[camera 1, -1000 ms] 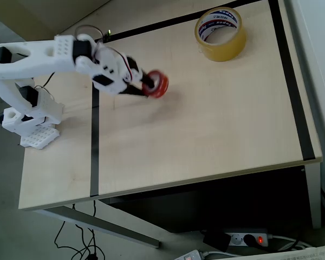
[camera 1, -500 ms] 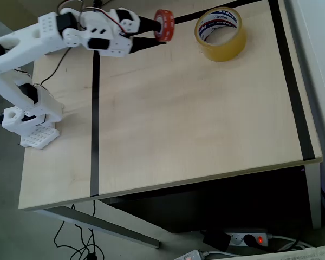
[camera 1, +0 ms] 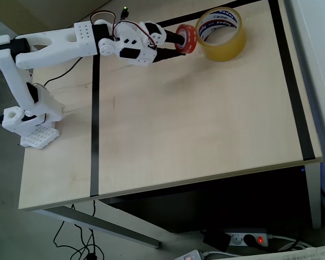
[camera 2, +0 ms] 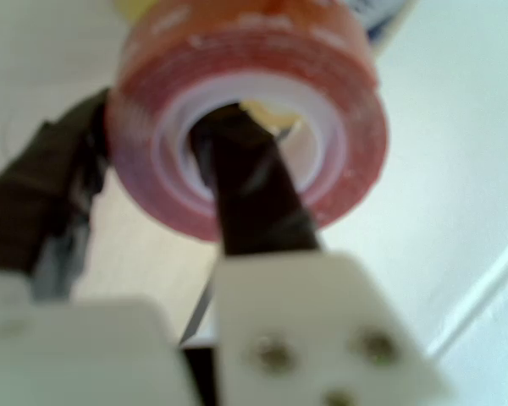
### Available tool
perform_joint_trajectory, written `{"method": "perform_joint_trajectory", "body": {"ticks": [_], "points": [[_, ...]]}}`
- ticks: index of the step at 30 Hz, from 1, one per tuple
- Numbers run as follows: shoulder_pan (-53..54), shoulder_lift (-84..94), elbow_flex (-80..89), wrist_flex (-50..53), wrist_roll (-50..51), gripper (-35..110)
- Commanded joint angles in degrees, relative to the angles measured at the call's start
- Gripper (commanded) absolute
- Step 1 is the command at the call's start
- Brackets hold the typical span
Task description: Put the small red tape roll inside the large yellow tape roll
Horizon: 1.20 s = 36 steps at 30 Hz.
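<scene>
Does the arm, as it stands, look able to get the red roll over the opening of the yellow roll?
Probably yes. The hand holds the small red tape roll right beside the large yellow tape roll, whose opening faces up with nothing in it.

Small red tape roll [camera 1: 186, 39] w/ white core was held aloft on edge, just beside large yellow tape roll [camera 1: 221, 33], which lay flat nr desk's far edge.

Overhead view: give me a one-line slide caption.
Gripper holds the small red tape roll beside the large yellow tape roll.
</scene>
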Motion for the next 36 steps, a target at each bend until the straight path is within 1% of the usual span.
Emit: {"method": "perform_joint_trajectory", "body": {"ticks": [1, 5, 11, 15, 17, 24, 26, 28, 31, 36], "points": [[-0.5, 4.8, -7.0, -2.1, 0.7, 0], [-0.4, 7.6, -7.0, -2.3, 2.2, 0], [-0.3, 1.4, -5.8, -12.8, 2.9, 0], [7.1, 0.7, -5.5, -17.4, 2.9, 0], [9.9, 0.7, -5.8, -17.9, 2.9, 0], [10.5, -0.4, -5.8, -17.8, 2.5, 0], [10.5, 1.4, -5.5, -16.3, 2.5, 0], [11.8, 5.2, -3.9, -13.7, 2.5, 0], [16.5, 13.3, 1.1, -9.6, 2.5, 0], [22.6, 26.9, 14.0, -4.9, 2.5, 0]]}}
